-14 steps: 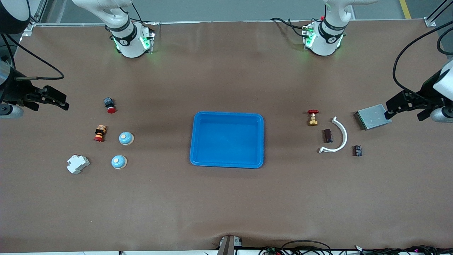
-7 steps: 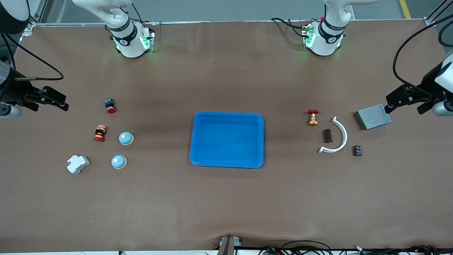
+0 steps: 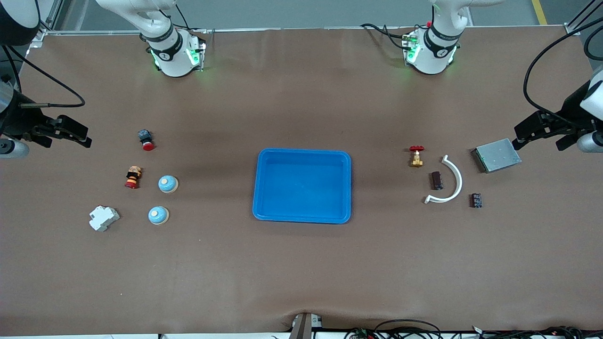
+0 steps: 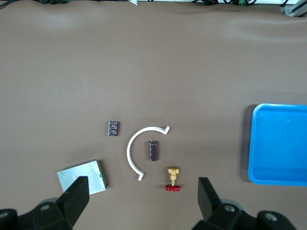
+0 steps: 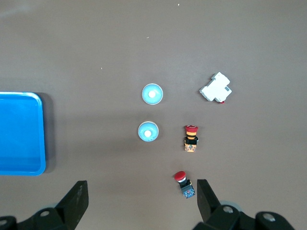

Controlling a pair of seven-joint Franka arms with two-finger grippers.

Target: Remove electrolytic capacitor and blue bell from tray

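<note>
Two blue dome bells (image 3: 168, 184) (image 3: 158, 215) sit toward the right arm's end of the table; the right wrist view shows them too (image 5: 147, 131) (image 5: 152, 93). Two dark capacitors (image 3: 437, 180) (image 3: 476, 200) lie toward the left arm's end, one on each side of a white arc (image 3: 451, 182); they also show in the left wrist view (image 4: 153, 150) (image 4: 113, 128). A blue tray (image 3: 303, 219) sits mid-table, empty. My left gripper (image 3: 537, 137) (image 4: 142, 187) is open, high beside a metal box (image 3: 497, 155). My right gripper (image 3: 66, 136) (image 5: 140, 186) is open, high over the table's end.
Near the bells are a red push button (image 3: 146, 140), a red and yellow striped button (image 3: 133, 177) and a white breaker (image 3: 103, 218). A brass valve with a red handle (image 3: 416, 156) stands near the capacitors.
My left gripper has moved slightly toward the robots' side and off the metal box. My right gripper has shifted very little. Nothing on the table has moved.
</note>
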